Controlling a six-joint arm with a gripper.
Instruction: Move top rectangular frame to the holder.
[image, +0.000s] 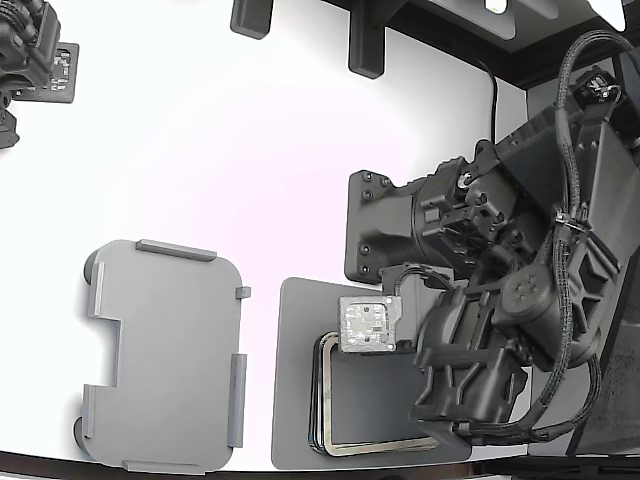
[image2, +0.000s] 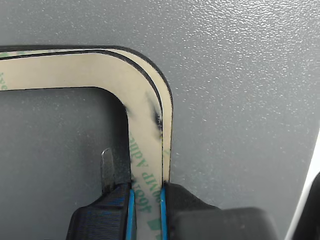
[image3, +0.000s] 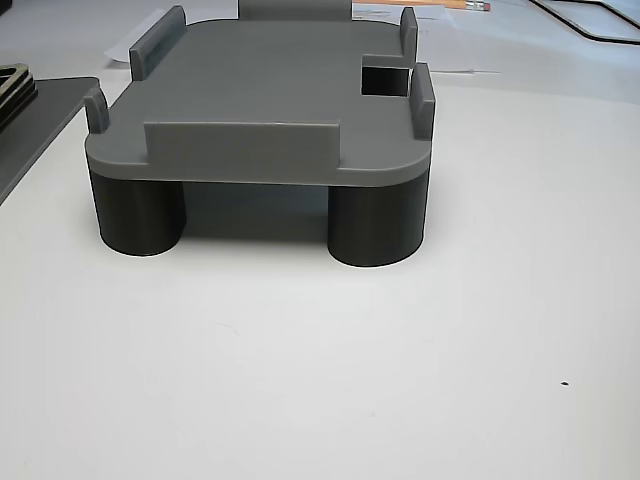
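Note:
The top rectangular frame (image2: 142, 100) is beige with green print and dark edges. It lies on a stack of like frames (image: 335, 440) on the dark grey mat (image: 300, 380). In the wrist view my gripper (image2: 146, 192) straddles one side strip of the top frame near its corner, with the blue-edged fingers (image2: 116, 210) pressed against both of the strip's edges. The frame still lies flat on the stack. The light grey holder (image: 165, 355) with raised tabs is empty at the exterior view's left. It also shows in the other view (image3: 260, 100).
A thin metal blade (image2: 106, 167) stands beside one finger inside the frame's opening. The arm (image: 500, 320) covers the stack's right side. The holder stands on dark round legs (image3: 375, 225). A second arm's part (image: 30, 55) is at the exterior view's far left top.

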